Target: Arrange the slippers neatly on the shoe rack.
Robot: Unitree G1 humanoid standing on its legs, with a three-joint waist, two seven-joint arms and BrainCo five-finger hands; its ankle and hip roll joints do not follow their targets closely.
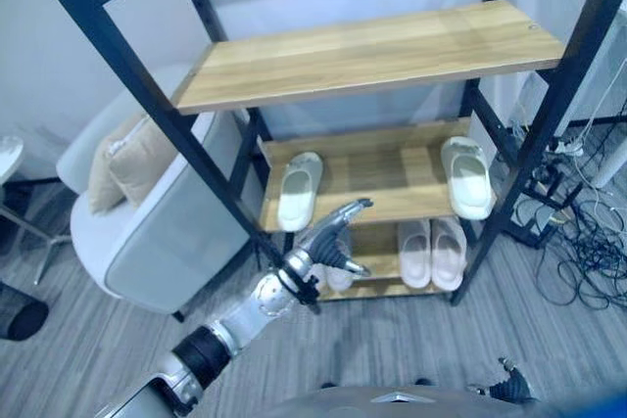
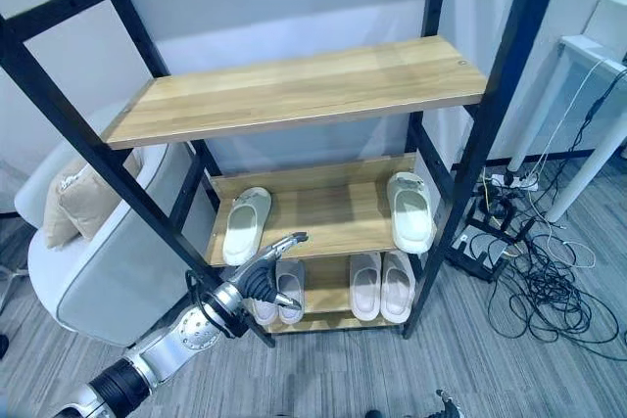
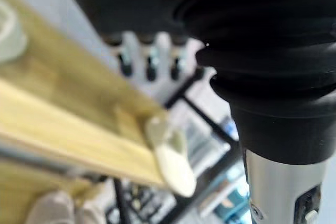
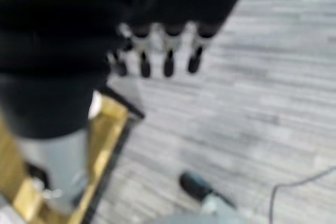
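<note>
Your left hand (image 1: 328, 242) is raised in front of the shoe rack (image 1: 372, 56), at the front edge of its middle shelf (image 1: 382, 168) near the left front post. Its fingers are extended fairly straight toward the shelf with the thumb pointing off to the right, and they hold nothing. Two pale slippers lie well apart on that middle shelf: the left slipper (image 1: 299, 190) just beyond your fingers, lengthwise with its toe toward the back, and the right slipper (image 1: 467, 175) at the far right end, beside the right post. On the bottom shelf (image 1: 377, 263) a pair of pinkish slippers (image 1: 432, 252) sits side by side, touching, and another pale pair (image 2: 278, 291) lies partly hidden behind your left hand. The wooden upper shelf (image 1: 362, 51) overhangs the middle one, and the rack's slanting black left post (image 1: 147, 95) runs down close to your forearm. A light grey armchair (image 1: 147, 232) with a beige cushion (image 1: 137, 159) stands just left of the rack, touching or nearly touching its frame. A tangle of cables (image 1: 578, 242) lies on the grey floor (image 1: 411, 340) to the right. Your right hand (image 4: 157, 51) hangs low over the floor, fingers fairly straight and empty.
</note>
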